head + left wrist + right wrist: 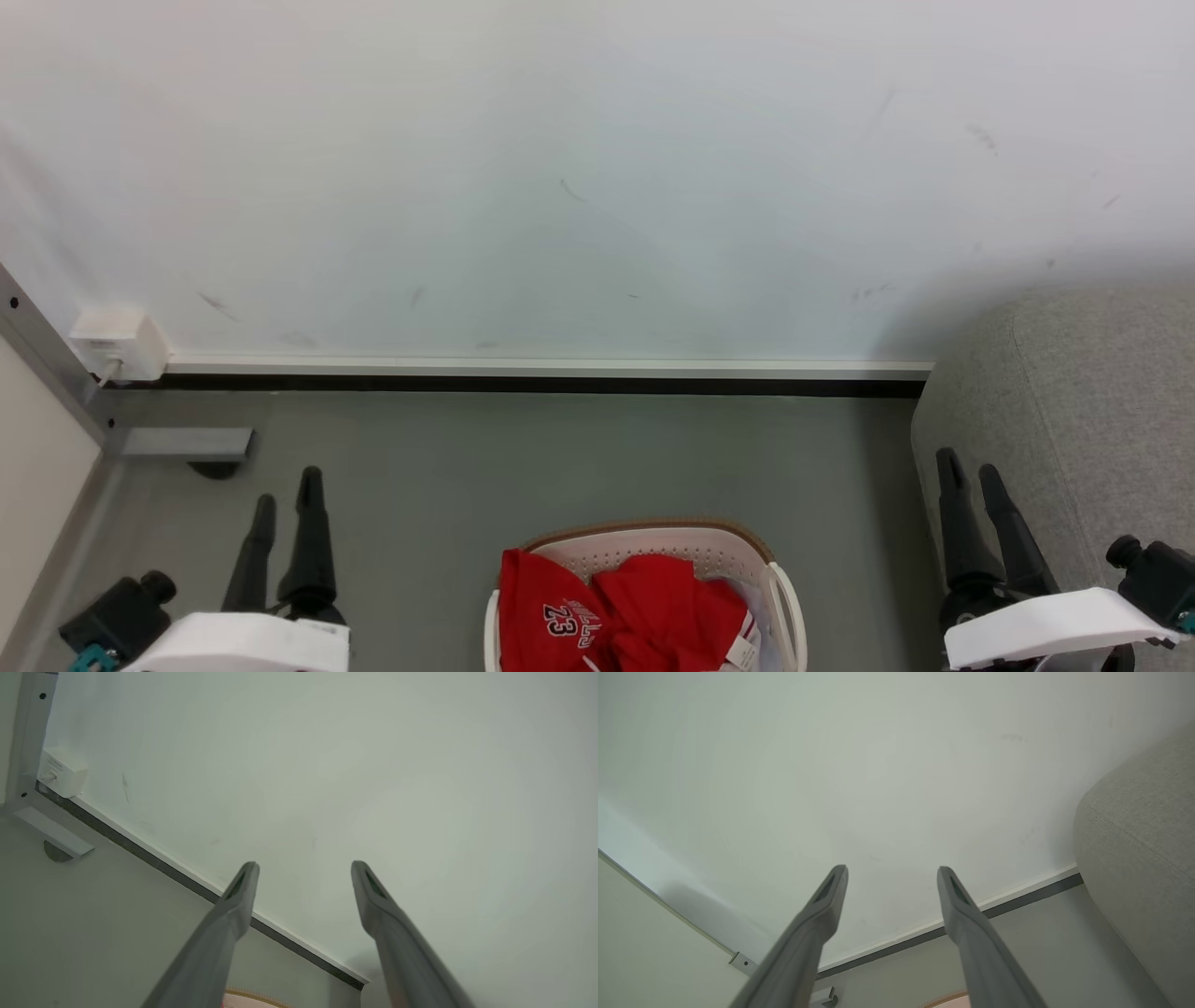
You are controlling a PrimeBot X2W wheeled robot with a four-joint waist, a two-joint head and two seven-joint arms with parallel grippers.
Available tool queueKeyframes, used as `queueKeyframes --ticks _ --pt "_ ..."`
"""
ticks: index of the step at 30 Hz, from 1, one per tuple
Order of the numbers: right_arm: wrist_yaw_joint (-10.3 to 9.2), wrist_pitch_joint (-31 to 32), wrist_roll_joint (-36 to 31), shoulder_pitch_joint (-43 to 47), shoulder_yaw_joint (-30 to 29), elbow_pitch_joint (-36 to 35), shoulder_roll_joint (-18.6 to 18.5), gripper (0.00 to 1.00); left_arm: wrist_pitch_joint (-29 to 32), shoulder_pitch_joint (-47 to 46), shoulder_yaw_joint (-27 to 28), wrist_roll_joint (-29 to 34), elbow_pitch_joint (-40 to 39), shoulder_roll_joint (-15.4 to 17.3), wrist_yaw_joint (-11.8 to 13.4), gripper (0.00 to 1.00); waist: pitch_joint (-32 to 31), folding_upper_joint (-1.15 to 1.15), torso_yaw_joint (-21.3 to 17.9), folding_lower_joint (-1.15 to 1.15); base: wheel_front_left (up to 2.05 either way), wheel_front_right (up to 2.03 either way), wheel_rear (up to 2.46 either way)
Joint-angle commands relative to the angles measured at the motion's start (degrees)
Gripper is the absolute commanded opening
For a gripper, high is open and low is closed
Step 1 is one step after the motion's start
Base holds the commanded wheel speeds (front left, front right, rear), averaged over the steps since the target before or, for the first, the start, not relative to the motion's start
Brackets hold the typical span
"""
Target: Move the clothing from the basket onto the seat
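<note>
Left pincer (pixel 287 490) and right pincer (pixel 968 465) both wide, empty; clothing (pixel 607 607) sits in basket (pixel 653 534) between them, seat (pixel 1092 420) just outboard of the right one, so I'd dip right in and pinch a thick fold.

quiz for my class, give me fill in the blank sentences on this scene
The clothing in the basket is coloured ____. Its white number reads ____. The grey seat stands on the robot's ____ side of the basket. The left gripper and right gripper each hold ____.
Missing: red; 23; right; nothing.
</note>
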Motion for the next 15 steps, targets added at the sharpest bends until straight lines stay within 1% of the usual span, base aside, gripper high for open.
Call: queueKeyframes --ticks 1,9,15 --pt "-0.07 -0.57 -2.44 -1.59 0.27 -0.11 -0.55 1.0 -0.76 -0.43 -0.43 3.31 -0.86 0.52 0.26 1.0 0.01 0.0 -0.03 0.0 0.0 0.0 0.0" --pt "-0.07 -1.83 -9.75 -1.97 0.54 1.39 -0.51 1.0 -1.99 -0.19 -1.83 12.71 -0.91 0.62 2.18 1.0 0.01 0.0 -0.15 0.0 0.0 0.0 0.0" --pt "-0.08 -2.76 -14.25 -2.16 0.43 1.98 -0.36 1.0 -2.99 -0.05 -2.57 17.02 -0.24 0.66 2.81 1.0 -0.01 0.0 -0.12 0.0 0.0 0.0 0.0"
